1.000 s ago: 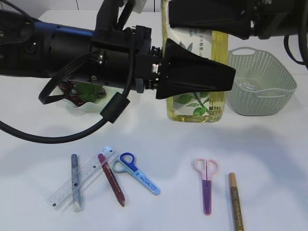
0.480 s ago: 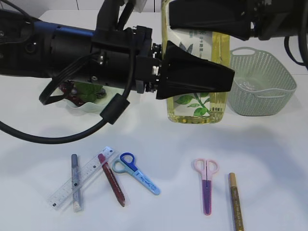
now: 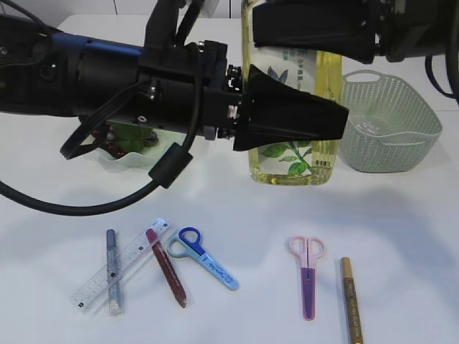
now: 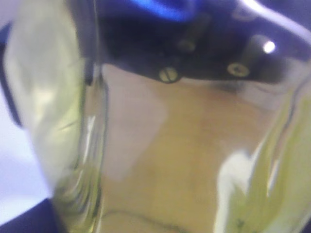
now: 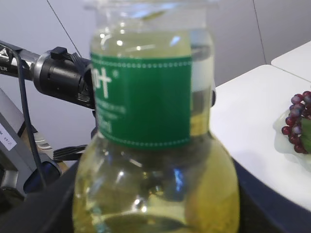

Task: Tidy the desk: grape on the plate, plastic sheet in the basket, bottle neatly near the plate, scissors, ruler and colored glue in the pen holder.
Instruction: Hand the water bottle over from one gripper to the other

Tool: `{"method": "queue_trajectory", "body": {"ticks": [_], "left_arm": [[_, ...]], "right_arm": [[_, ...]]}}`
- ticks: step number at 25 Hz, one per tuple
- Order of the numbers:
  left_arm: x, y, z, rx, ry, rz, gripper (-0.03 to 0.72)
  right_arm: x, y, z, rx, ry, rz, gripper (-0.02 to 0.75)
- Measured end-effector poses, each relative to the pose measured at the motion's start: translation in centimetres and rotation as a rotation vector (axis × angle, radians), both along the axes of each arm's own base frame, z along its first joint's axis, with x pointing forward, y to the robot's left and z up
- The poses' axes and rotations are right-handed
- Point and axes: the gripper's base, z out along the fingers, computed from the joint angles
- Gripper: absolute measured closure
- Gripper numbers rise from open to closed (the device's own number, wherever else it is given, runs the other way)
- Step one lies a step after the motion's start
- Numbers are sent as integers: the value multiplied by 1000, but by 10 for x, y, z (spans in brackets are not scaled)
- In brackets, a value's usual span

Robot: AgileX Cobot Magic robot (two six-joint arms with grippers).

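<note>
The bottle (image 3: 290,161) of yellow-green liquid is held upright above the table right of the plate (image 3: 118,163), which holds the grape (image 3: 107,147). My left gripper (image 3: 333,115) is shut on the bottle's middle, and the bottle (image 4: 184,160) fills the left wrist view. My right gripper (image 3: 269,25) flanks the bottle's (image 5: 155,145) shoulder; its grip is unclear. Blue scissors (image 3: 204,258), pink scissors (image 3: 308,276), the ruler (image 3: 122,272) and silver (image 3: 112,271), red (image 3: 166,269) and gold (image 3: 351,301) glue pens lie in front. The plastic sheet (image 3: 373,129) lies in the basket (image 3: 387,154). The pen holder is out of view.
The basket stands close to the right of the bottle. The left arm's cable loop (image 3: 107,204) hangs low over the table in front of the plate. The grape (image 5: 297,121) shows at the right edge of the right wrist view.
The left gripper's jaws have drawn in round the bottle. The bottle and both arms have hardly shifted.
</note>
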Motion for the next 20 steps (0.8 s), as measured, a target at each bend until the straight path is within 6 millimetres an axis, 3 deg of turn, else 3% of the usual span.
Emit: {"method": "queue_trajectory", "body": {"ticks": [5, 12, 20], "left_arm": [[1, 0, -4, 30, -42, -4, 244], [2, 1, -8, 63, -77, -6, 246], [20, 24, -9, 69, -98, 39, 247]], "right_arm": [[-1, 0, 2, -16, -16, 3, 89], [-4, -2, 3, -67, -48, -10, 80], [-2, -5, 4, -87, -63, -54, 80]]}}
